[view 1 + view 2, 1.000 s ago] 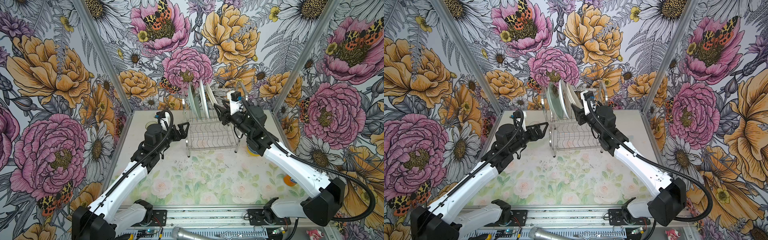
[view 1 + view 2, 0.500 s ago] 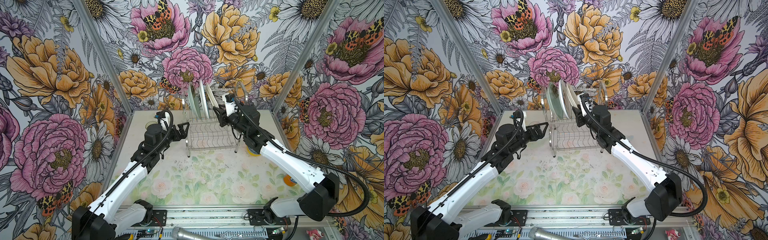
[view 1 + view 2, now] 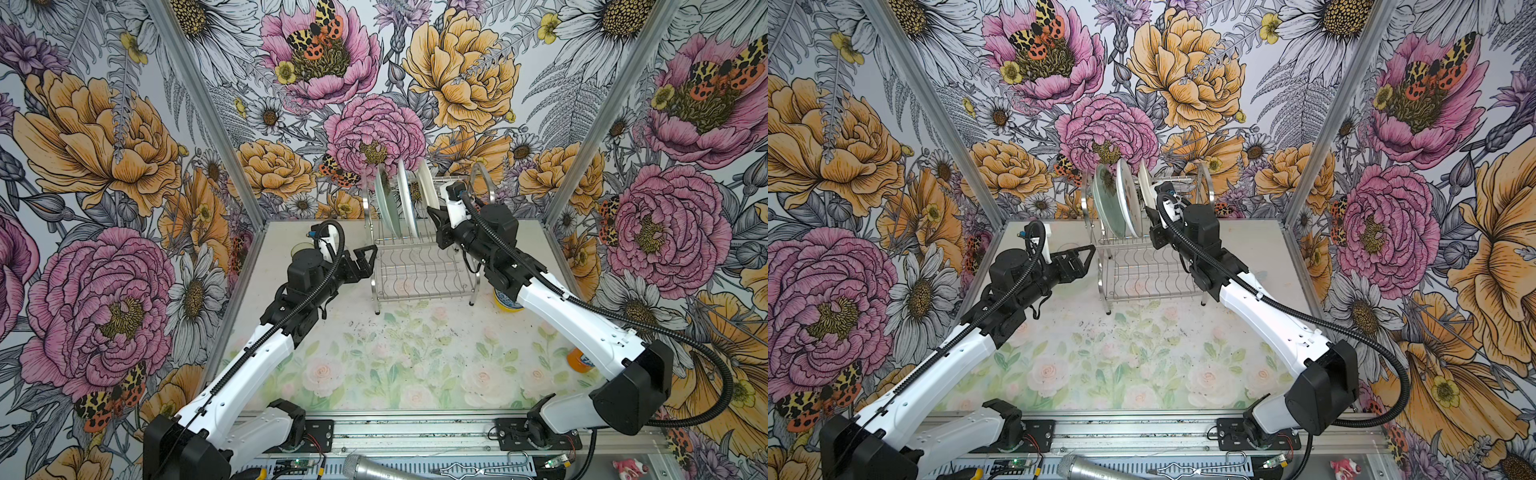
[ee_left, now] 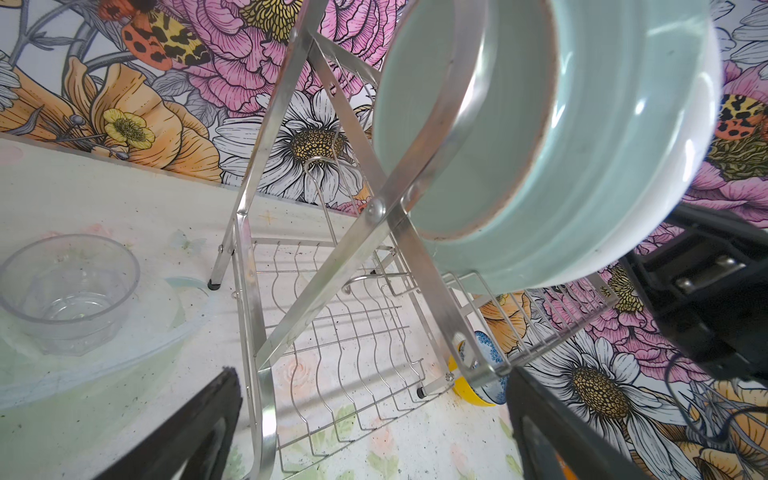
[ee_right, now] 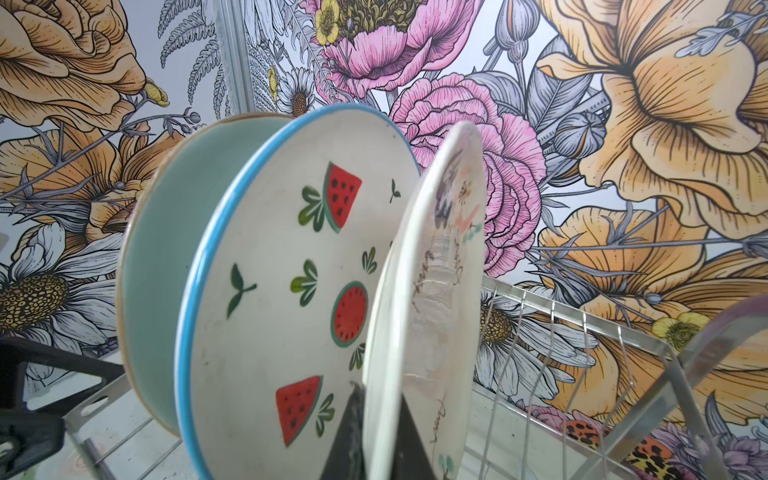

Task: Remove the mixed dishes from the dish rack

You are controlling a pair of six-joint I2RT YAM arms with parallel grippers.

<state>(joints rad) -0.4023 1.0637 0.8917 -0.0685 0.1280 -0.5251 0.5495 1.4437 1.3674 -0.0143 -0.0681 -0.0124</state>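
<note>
Dish rack (image 3: pixel 415 272) holds upright cream plate (image 5: pixel 432 291), its rim clenched by right pincer (image 5: pixel 380 432); left pincer (image 3: pixel 368 261) released, just beside rack.

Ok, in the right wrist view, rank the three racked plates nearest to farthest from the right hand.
1. The cream plate, gripped by the right hand.
2. The watermelon plate, middle slot.
3. The pale green plate, far end of the row.

walls (image 3: pixel 104 145): floral (peonies, moths) | tabletop (image 3: pixel 415 357): pale roses — scuffed
</note>
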